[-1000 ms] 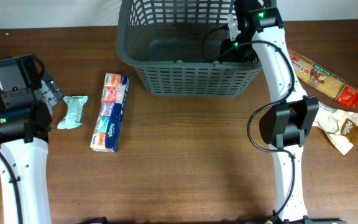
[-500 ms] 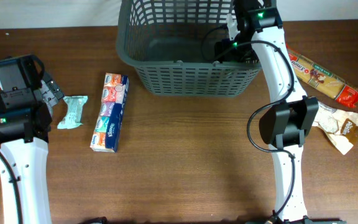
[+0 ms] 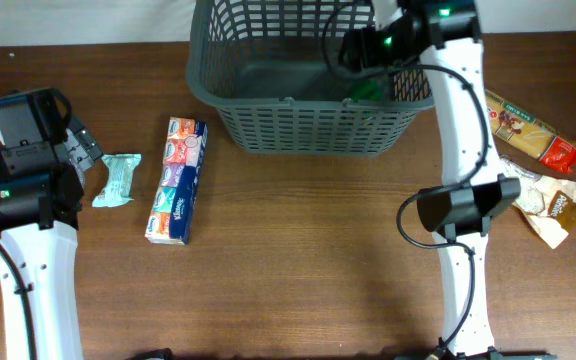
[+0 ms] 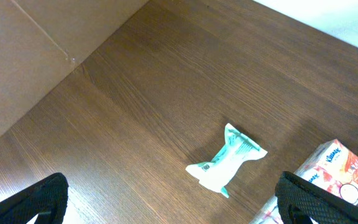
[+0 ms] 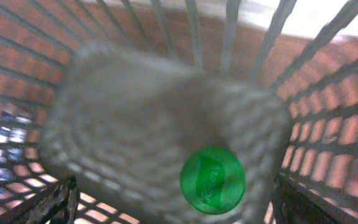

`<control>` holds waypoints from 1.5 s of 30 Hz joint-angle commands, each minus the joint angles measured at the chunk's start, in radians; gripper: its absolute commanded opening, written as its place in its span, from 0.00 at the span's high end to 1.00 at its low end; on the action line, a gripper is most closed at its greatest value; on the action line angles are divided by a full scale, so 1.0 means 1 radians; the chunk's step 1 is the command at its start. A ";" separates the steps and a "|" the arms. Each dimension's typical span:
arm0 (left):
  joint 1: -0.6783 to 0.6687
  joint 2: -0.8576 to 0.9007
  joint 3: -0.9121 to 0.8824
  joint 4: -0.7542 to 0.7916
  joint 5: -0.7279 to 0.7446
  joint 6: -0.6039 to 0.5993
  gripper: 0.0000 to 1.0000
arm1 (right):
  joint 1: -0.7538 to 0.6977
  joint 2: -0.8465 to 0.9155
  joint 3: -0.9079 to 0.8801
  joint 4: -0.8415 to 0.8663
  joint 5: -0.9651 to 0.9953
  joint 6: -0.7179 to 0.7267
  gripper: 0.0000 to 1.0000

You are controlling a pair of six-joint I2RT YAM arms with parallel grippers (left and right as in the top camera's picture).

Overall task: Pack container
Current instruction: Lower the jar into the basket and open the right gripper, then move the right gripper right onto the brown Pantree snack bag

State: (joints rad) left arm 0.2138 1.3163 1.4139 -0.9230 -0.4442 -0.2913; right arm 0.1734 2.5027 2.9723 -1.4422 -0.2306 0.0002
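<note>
The container (image 3: 308, 125), a dark grey slotted basket, stands at the table's far middle. My right gripper (image 3: 356, 52) hovers over its right half, open with nothing between the fingers. In the right wrist view a round green item (image 5: 212, 180) lies on the container's base (image 5: 135, 106), below and between the spread fingertips (image 5: 55, 205); it also shows as a green patch (image 3: 368, 90) from overhead. My left gripper (image 3: 84, 148) is open at the far left, just left of a mint-green packet (image 3: 116, 180) (image 4: 227, 157), not touching it.
A colourful tissue pack (image 3: 178, 180) (image 4: 337, 171) lies right of the mint packet. Right of the container lie a long pasta packet (image 3: 523, 125) and a brown bag (image 3: 548, 205). The right arm's base link (image 3: 463, 205) stands in front of them.
My right gripper has opened wide, let go of the green item into the container, and lifted up and back. The left arm has not moved.
</note>
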 commanded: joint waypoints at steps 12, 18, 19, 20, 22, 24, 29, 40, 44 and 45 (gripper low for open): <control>0.005 -0.007 0.014 0.002 0.007 0.002 0.00 | -0.200 -0.411 0.169 -0.167 0.302 0.051 0.01; 0.005 -0.007 0.014 0.002 0.007 0.002 0.00 | -0.387 -0.447 0.164 -0.257 0.306 0.177 0.01; 0.005 -0.006 0.014 0.002 0.007 0.002 0.00 | -0.415 -0.447 0.145 -0.256 0.304 0.219 0.01; 0.005 -0.007 0.014 0.002 0.007 0.002 0.00 | -0.437 -0.448 0.133 -0.256 0.307 0.266 0.01; 0.005 -0.007 0.014 0.002 0.007 0.002 0.00 | -0.500 -0.443 0.076 -0.256 0.316 0.417 0.01; 0.005 -0.007 0.014 0.002 0.007 0.002 0.00 | -0.533 -0.443 0.011 -0.256 0.340 0.555 0.01; 0.005 -0.007 0.014 0.002 0.007 0.002 0.00 | -0.608 -0.443 -0.241 -0.257 0.425 0.766 0.01; 0.005 -0.006 0.014 0.002 0.007 0.002 0.00 | -0.782 -0.443 -0.648 -0.257 0.224 0.710 0.01; 0.005 -0.007 0.014 0.002 0.007 0.002 0.00 | -0.827 -0.444 -0.650 -0.257 0.224 0.737 0.01; 0.005 -0.007 0.014 0.002 0.007 0.002 0.00 | -0.837 -0.444 -0.651 -0.257 0.225 0.769 0.01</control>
State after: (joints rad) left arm 0.2138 1.3163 1.4139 -0.9234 -0.4438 -0.2913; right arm -0.6312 2.0789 2.3260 -1.6928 0.0093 0.7273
